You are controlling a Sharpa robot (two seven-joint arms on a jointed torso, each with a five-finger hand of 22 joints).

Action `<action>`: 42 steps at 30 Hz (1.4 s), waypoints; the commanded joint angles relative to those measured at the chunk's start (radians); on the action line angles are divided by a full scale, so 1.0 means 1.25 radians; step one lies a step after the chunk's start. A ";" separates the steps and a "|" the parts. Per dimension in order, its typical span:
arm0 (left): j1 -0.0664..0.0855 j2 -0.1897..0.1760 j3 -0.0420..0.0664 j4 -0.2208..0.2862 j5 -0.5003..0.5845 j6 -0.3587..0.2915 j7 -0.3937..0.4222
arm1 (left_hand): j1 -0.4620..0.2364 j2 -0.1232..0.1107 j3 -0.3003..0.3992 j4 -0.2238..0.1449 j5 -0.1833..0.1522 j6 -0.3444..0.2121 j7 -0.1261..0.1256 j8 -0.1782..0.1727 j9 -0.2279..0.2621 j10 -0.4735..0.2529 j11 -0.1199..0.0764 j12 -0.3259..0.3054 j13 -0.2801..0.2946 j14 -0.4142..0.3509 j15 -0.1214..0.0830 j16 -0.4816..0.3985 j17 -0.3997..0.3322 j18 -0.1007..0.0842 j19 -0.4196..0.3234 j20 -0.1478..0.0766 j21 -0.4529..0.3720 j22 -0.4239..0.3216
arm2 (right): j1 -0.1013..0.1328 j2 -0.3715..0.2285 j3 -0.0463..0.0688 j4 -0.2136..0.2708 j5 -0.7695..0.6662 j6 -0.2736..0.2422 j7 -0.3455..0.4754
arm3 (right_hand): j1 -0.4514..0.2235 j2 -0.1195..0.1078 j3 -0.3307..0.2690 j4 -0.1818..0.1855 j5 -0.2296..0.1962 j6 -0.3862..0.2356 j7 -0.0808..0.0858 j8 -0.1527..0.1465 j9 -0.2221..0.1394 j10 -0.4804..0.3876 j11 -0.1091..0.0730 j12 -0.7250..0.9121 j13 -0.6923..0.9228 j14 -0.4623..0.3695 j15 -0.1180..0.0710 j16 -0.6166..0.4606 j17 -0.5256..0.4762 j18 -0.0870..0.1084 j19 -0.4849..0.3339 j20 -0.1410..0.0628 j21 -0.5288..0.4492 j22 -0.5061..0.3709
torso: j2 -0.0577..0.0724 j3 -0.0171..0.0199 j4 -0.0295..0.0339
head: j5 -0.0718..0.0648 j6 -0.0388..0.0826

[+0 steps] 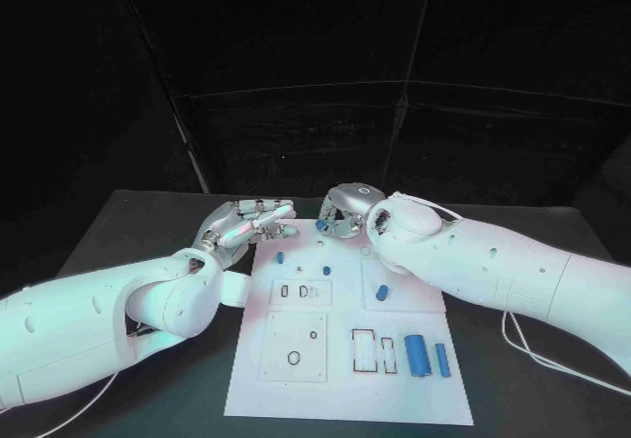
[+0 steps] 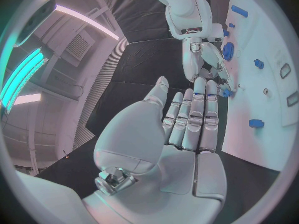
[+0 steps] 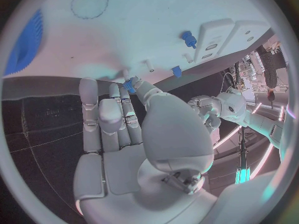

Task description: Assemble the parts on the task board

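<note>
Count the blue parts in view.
At least 6 parts. Two long ones lie side by side at the board's near right; one mid-right; one near the middle; one far left; one pinched by the right hand. Others may hide under it or the left hand.

Task board: one white plate (image 1: 348, 365) is seen on the table.
Blue parts: at least six are counted on it: one long fat (image 1: 416, 355), one thin (image 1: 442, 359), four small (image 1: 381, 293) (image 1: 279, 258) (image 1: 326, 270).
Hands: two, left hand (image 1: 247, 224) and right hand (image 1: 345, 212).

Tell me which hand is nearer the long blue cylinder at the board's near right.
Right. The right hand and left hand both sit at the board's far edge, but the long blue cylinder lies on the right arm's side.
</note>
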State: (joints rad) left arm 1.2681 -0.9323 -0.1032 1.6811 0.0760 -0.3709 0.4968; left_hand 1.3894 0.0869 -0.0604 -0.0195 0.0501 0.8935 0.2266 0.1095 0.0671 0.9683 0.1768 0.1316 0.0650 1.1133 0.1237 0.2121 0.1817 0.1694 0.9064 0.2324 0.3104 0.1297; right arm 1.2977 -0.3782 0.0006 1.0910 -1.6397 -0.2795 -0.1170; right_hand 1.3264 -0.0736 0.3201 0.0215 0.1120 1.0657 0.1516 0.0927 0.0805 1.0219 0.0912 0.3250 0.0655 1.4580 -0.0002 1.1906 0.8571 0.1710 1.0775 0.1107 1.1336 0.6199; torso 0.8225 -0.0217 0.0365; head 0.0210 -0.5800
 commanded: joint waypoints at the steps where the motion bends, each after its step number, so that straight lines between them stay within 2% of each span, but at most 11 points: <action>1: 0.001 0.001 0.000 0.000 -0.006 0.009 0.009 | 0.005 0.003 -0.001 -0.005 -0.001 -0.004 0.013 -0.005 -0.001 -0.002 0.006 -0.004 -0.001 0.005 0.001 -0.005 0.001 0.010 0.006 0.001 -0.003 -0.001 | 0.001 0.000 0.000 -0.001 -0.007 0.010 -0.004 | 0.000 -0.004 0.002 0.001 0.003 0.005 0.000 -0.003 -0.001 -0.006 -0.001 -0.005 -0.001 -0.001 0.004 -0.002 0.001 -0.002 -0.006 -0.001 -0.004 -0.001 | 0.000 0.0000 0.0005 | 0.000 -0.001; 42: 0.001 0.002 0.000 -0.002 -0.006 0.009 0.008 | 0.005 0.003 -0.001 -0.005 -0.001 -0.004 0.013 -0.005 -0.001 -0.002 0.006 -0.004 -0.001 0.005 0.001 -0.005 0.001 0.010 0.006 0.001 -0.003 -0.001 | 0.000 0.002 0.000 -0.005 -0.009 0.018 -0.015 | -0.003 -0.003 0.003 0.005 0.003 0.009 0.001 -0.003 0.000 -0.004 0.000 -0.006 0.000 -0.001 0.004 -0.002 0.001 -0.002 -0.006 0.000 -0.004 0.001 | 0.000 -0.0001 0.0001 | -0.004 -0.006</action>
State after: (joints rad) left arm 1.2681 -0.9302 -0.1032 1.6776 0.0759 -0.3708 0.4966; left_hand 1.3894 0.0869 -0.0604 -0.0194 0.0501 0.8935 0.2266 0.1095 0.0671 0.9683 0.1768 0.1316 0.0650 1.1132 0.1237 0.2121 0.1813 0.1695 0.9064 0.2324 0.3104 0.1299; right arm 1.2971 -0.3767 0.0006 1.0867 -1.6445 -0.2686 -0.1286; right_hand 1.3263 -0.0735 0.3229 0.0244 0.1108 1.0683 0.1543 0.0921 0.0797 1.0219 0.0911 0.3212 0.0657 1.4580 -0.0002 1.1906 0.8584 0.1710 1.0775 0.1106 1.1336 0.6200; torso 0.8221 -0.0220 0.0367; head 0.0162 -0.5874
